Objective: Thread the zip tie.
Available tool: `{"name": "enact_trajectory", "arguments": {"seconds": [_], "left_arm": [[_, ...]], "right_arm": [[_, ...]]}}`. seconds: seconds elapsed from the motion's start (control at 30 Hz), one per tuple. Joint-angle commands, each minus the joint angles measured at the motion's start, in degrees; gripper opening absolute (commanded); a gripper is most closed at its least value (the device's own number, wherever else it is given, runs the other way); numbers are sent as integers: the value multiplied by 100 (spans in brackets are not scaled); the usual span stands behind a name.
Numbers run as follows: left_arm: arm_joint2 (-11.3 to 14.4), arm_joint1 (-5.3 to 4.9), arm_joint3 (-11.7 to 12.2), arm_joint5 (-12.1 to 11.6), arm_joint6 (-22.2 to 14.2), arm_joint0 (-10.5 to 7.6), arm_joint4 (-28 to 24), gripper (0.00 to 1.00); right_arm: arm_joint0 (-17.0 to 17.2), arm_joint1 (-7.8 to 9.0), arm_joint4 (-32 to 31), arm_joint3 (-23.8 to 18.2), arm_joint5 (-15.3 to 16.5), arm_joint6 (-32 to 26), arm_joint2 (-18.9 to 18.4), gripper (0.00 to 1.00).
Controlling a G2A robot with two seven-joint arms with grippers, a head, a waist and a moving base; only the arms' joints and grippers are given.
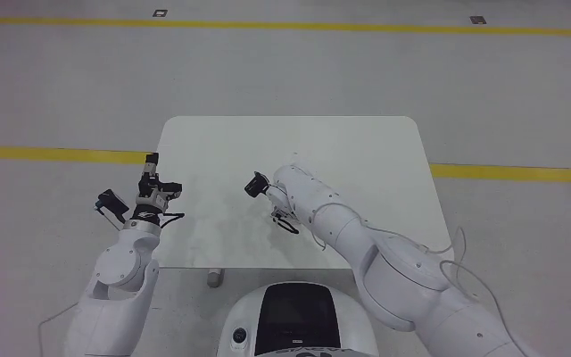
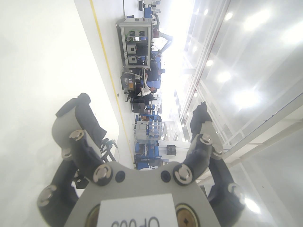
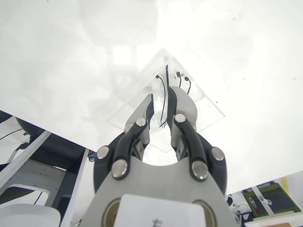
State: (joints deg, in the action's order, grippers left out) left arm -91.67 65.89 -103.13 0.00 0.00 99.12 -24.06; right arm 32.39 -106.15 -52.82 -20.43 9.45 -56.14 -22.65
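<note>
A clear acrylic plate (image 3: 203,100) lies on the white table (image 1: 357,152), with several black zip ties (image 3: 180,77) on it. My right gripper (image 3: 161,105) hovers just over the plate, its fingers a narrow gap apart. One zip tie strand (image 3: 167,74) runs through that gap; no pad visibly presses it. From above, the right gripper (image 1: 284,217) sits near the table's front middle. My left gripper (image 1: 161,176) is at the table's left edge, wide open and holding nothing. In its own view the left gripper (image 2: 142,119) points out toward the room.
The table's front edge (image 3: 47,128) runs close behind the right gripper, with my own white-and-black body and white frame below it. Yellow floor lines (image 1: 285,25) cross beyond the table. The table's left edge (image 2: 118,119) passes beside the left fingers.
</note>
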Motion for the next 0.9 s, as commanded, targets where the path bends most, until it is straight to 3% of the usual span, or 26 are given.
{"name": "enact_trajectory", "arguments": {"seconds": [0.0, 0.47, 0.87], "left_arm": [[0, 0, 0, 0, 0, 0, 0, 100], [0, 0, 0, 0, 0, 0, 0, 100], [0, 0, 0, 0, 0, 0, 0, 100]], "right_arm": [[-7, -24, -1, 56, 22, 17, -10, 15], [-40, -182, -24, 391, 138, 92, -76, 8], [-67, -284, -42, 598, 155, 160, -140, 11]]}}
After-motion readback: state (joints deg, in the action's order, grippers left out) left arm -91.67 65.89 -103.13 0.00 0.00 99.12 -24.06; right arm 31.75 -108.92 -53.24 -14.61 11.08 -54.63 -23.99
